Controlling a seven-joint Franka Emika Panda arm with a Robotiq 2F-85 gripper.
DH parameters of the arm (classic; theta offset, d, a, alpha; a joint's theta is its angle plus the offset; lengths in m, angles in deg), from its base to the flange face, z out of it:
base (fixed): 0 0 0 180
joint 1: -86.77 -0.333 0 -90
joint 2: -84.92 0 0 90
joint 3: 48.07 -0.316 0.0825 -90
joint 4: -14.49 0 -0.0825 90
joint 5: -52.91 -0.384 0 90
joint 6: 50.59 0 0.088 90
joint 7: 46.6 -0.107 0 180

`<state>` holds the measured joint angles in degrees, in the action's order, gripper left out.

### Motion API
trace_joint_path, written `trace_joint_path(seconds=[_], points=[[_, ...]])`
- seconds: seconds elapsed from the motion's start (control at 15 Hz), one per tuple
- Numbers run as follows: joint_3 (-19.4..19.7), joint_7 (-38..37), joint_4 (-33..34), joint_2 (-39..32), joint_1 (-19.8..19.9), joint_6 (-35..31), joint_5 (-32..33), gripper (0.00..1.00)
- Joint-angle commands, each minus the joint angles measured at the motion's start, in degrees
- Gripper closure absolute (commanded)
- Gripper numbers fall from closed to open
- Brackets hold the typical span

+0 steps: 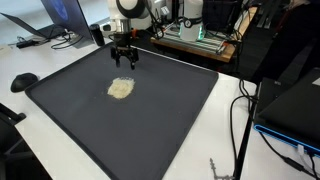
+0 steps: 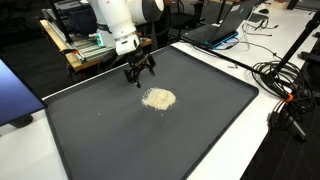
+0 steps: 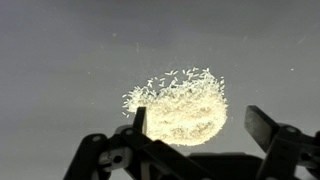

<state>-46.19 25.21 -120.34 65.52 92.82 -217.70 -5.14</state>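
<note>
A little pile of pale grains [image 1: 121, 89] lies near the middle of the black mat [image 1: 150, 130]. You can see it in both exterior views. The grains are loose, and a few lie thinly round the pile's edge in the wrist view [image 3: 180, 105].

The gripper [image 1: 123, 62] hangs in the air over the mat, a bit nearer the mat's far edge than the pile is. It holds nothing. Its two fingers [image 3: 140, 120] are spread wide apart, and in the wrist view the pile shows between them.

I think a few things could go wrong here. The grains are tiny and not stuck together. If the fingers come down too fast, they could bump the pile and send grains rolling over the mat. If the fingers squeeze together, most grains could slip out through the gaps. If the gripper [image 2: 139, 76] goes too low, its tips could press hard into the mat and drag it, and that would smear the pile [image 2: 158, 98] into a long streak.
</note>
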Motion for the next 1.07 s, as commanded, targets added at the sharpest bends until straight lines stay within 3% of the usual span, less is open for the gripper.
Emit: trace_joint_path(seconds=[0.0, 0.27, 0.33, 0.4, 0.67, 1.0], points=[[1.51, -8.60, 0.15, -0.57, -4.42, -2.76, 3.80, 0.00], [4.96, -21.01, -0.29, -2.19, -12.09, -8.94, 9.32, 0.00], [3.15, -26.65, -0.82, -2.82, -10.67, -11.44, 14.23, 0.00], [9.30, -28.94, -0.51, -3.93, -17.46, -11.66, 13.99, 0.00], [23.84, -41.51, 0.06, -7.67, -32.22, -10.09, 20.50, 0.00], [40.77, -50.78, 1.82, -11.65, -49.58, -2.39, 26.20, 0.00]])
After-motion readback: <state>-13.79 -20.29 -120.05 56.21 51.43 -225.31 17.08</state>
